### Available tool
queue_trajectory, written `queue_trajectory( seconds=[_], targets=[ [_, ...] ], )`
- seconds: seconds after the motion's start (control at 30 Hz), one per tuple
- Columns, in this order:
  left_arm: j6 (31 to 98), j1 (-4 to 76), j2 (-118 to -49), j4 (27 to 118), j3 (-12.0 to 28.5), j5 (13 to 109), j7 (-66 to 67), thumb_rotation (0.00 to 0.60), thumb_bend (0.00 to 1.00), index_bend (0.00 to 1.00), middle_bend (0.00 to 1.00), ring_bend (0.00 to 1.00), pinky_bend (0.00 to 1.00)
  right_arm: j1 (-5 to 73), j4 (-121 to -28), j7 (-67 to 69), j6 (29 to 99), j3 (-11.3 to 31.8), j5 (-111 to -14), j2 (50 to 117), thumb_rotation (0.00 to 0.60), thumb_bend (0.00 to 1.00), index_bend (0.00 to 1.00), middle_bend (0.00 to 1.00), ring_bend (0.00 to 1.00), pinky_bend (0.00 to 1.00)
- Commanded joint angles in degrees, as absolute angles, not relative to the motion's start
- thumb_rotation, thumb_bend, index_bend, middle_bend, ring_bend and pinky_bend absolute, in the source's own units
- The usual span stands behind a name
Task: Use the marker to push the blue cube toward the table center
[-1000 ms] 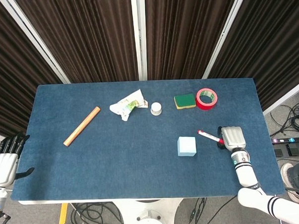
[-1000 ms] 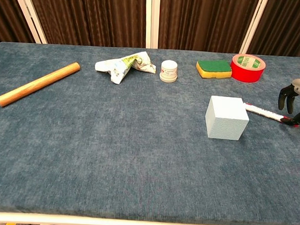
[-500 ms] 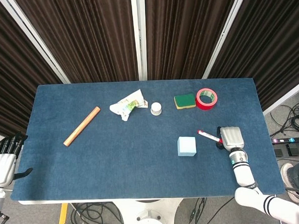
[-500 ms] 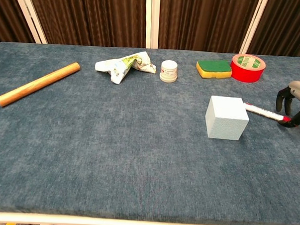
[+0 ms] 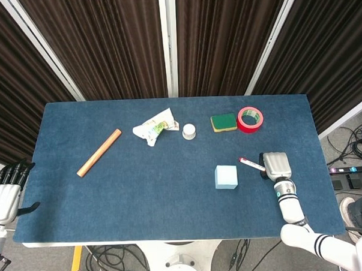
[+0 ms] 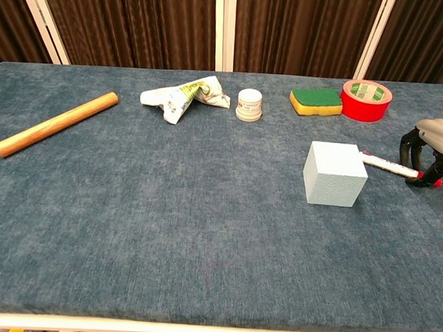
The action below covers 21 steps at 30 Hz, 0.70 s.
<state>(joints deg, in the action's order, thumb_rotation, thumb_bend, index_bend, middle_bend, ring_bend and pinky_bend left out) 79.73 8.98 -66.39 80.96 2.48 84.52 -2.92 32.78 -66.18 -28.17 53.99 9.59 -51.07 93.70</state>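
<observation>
While the marker (image 6: 388,165) is pinched at its capped end by the right robot hand (image 6: 426,154), its long axis is aimed at the blue cube (image 6: 334,173). The cube is found just left of the marker tip, toward the counter (image 6: 168,208) centre.

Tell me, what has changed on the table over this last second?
The right hand slid a little toward the blue cube, closing over the marker's red end. The cube, the marker and the left hand, off the table's left edge, stayed put.
</observation>
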Motion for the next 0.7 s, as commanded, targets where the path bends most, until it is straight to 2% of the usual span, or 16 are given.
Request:
queue_trajectory(
  seconds=[0.03,0.7],
  targets=[
    [79.6,9.1,-66.4,80.8,2.5,84.5,-3.0,0.6,0.01,0.14,0.06,0.0,0.1,32.9,-65.8,-28.3,53.7,9.6,-50.8,94.0,0.6,0.18,0.52,0.53,0.94,1.0],
    [78.5,9.5,-66.8,80.2,2.3,84.0,-3.3,0.6,0.01,0.14,0.06,0.0,0.1,33.5,-64.7,-30.8,52.5,9.3,-49.0,94.7,0.6,0.18,0.57,0.56,0.95,1.0]
  ],
)
